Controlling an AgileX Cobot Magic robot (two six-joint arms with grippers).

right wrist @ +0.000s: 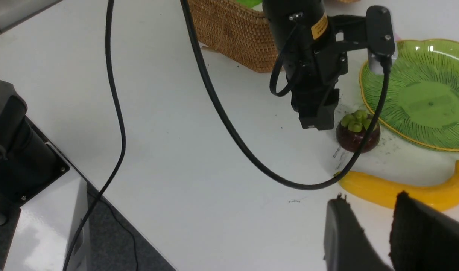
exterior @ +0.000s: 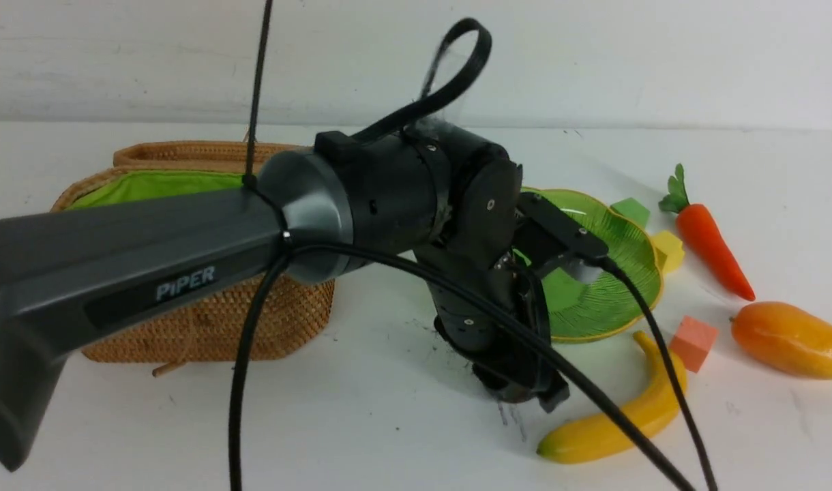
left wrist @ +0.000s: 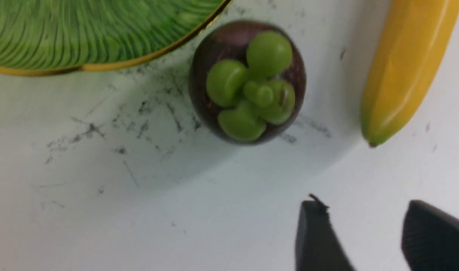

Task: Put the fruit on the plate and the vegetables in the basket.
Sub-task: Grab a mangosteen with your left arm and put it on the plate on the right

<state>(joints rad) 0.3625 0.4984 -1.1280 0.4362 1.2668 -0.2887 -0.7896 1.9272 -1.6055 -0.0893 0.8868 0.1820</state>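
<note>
Three small cubes crowd the right of my workspace: a green cube (exterior: pixel 631 210) and a yellow cube (exterior: pixel 668 249) sit at the right edge of the plate (exterior: pixel 593 307), and a pink cube (exterior: pixel 693 343) lies between the banana (exterior: pixel 620 423) and the mango (exterior: pixel 791 339). The carrot (exterior: pixel 712 249) lies beyond them. From the front, my left arm (exterior: pixel 150 273) fills most of the view, covers much of the basket (exterior: pixel 204 327) and hides the mangosteen (left wrist: pixel 248 82) completely. Its black cables (exterior: pixel 234 436) cross in front of the banana too. The left wrist camera shows the mangosteen plainly. It is round and dark purple, with four fat green knobs around a smaller one on top. It sits upright on the scuffed white table (exterior: pixel 389 443), just outside the plate's yellow rim, with the banana's tip near its other side. The left gripper (left wrist: pixel 363 210) has its fingers apart over bare table, and the fruit is ahead of them, not between them. From the right wrist camera that gripper hangs just beside the mangosteen on the basket side, but I cannot tell whether they touch. The right gripper (right wrist: pixel 370 203) is held high above the table, with its fingers a little apart and nothing between them.
</note>
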